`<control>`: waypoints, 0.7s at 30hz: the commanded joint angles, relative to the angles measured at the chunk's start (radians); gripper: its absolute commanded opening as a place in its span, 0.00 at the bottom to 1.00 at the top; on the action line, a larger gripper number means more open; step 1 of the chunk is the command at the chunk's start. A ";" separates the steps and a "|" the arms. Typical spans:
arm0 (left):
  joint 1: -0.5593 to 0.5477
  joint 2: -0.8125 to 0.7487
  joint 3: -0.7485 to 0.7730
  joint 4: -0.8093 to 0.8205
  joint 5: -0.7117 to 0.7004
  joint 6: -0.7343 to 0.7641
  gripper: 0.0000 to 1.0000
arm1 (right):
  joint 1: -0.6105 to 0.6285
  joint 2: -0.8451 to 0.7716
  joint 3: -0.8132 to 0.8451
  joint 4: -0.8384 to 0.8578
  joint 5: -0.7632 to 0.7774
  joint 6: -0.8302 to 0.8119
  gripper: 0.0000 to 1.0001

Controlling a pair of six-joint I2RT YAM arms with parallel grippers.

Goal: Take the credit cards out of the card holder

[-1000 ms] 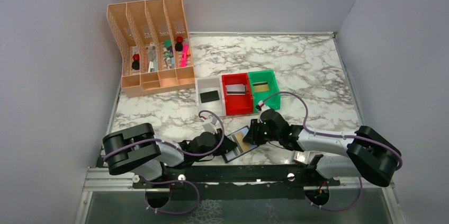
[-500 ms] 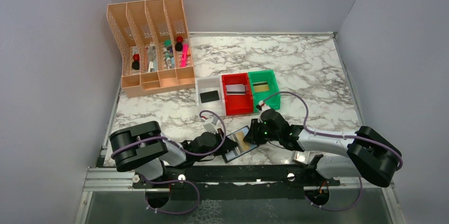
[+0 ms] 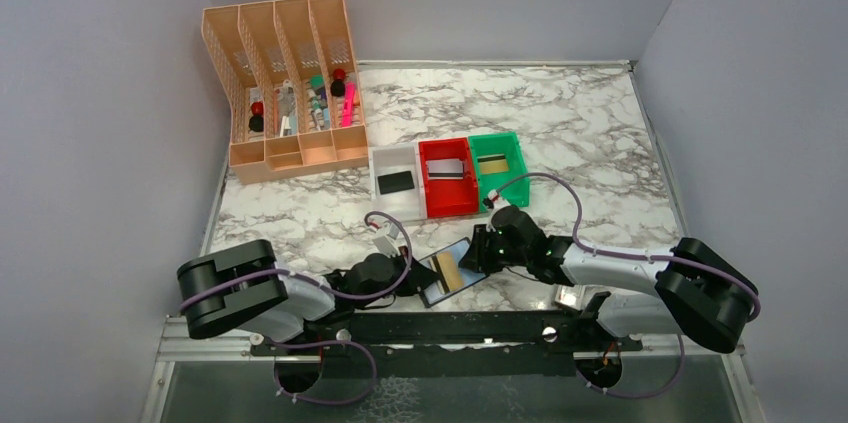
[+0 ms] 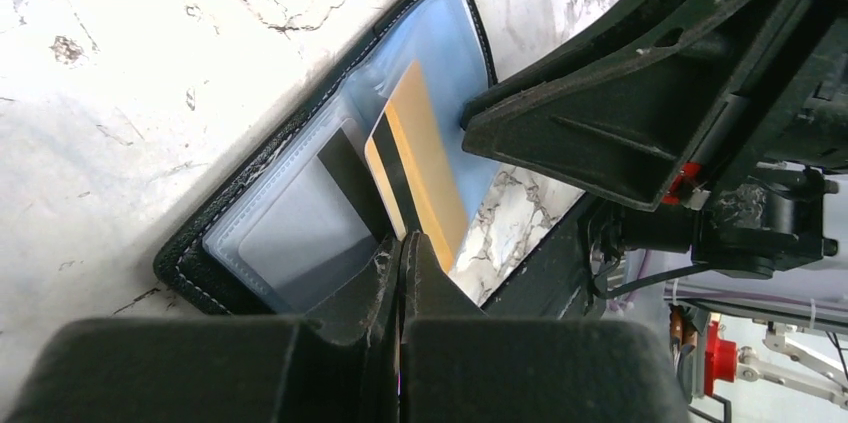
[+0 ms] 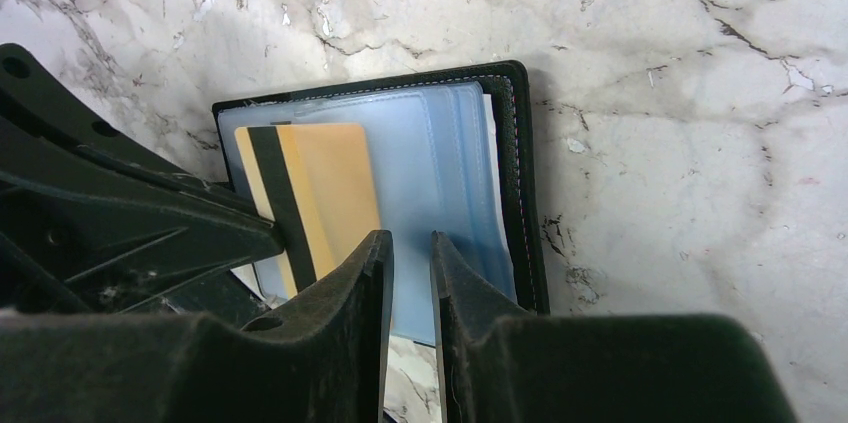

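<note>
The card holder point(image 3: 437, 294) lies open near the table's front edge, with a black rim point(image 4: 200, 253) and blue see-through pockets point(image 5: 450, 173). A yellowish-gold credit card point(image 3: 449, 268) with a black stripe sticks partly out of a pocket point(image 4: 425, 163) point(image 5: 320, 183). My left gripper point(image 3: 413, 263) point(image 4: 405, 240) is shut on that card's near edge. My right gripper point(image 3: 482, 253) point(image 5: 410, 238) has its jaws nearly together and its tips are pressed on the blue pockets at the holder's right side. One right finger point(image 4: 620, 123) shows in the left wrist view.
Beyond the holder stand three bins: a white bin point(image 3: 395, 207) with a black card point(image 3: 396, 181), a red bin point(image 3: 450, 201) with a whitish card point(image 3: 447, 168), and a green bin point(image 3: 503, 186) with a card point(image 3: 491, 165). An orange desk organizer point(image 3: 285, 93) stands at the back left.
My left arm has drawn back to the left, pulling the gold card a little further out of the pocket. The right gripper has stayed on the holder.
</note>
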 commanded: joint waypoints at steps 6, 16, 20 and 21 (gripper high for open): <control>0.002 -0.196 -0.005 -0.325 -0.001 0.053 0.00 | 0.005 0.024 0.007 -0.152 0.042 -0.028 0.26; 0.002 -0.341 0.022 -0.444 -0.007 0.099 0.00 | 0.005 -0.038 0.076 -0.076 -0.140 -0.075 0.33; 0.002 -0.329 0.034 -0.446 0.005 0.112 0.00 | 0.005 0.024 0.065 0.059 -0.246 -0.048 0.35; 0.002 -0.322 0.037 -0.446 0.008 0.115 0.00 | 0.005 0.048 0.063 0.088 -0.261 -0.043 0.35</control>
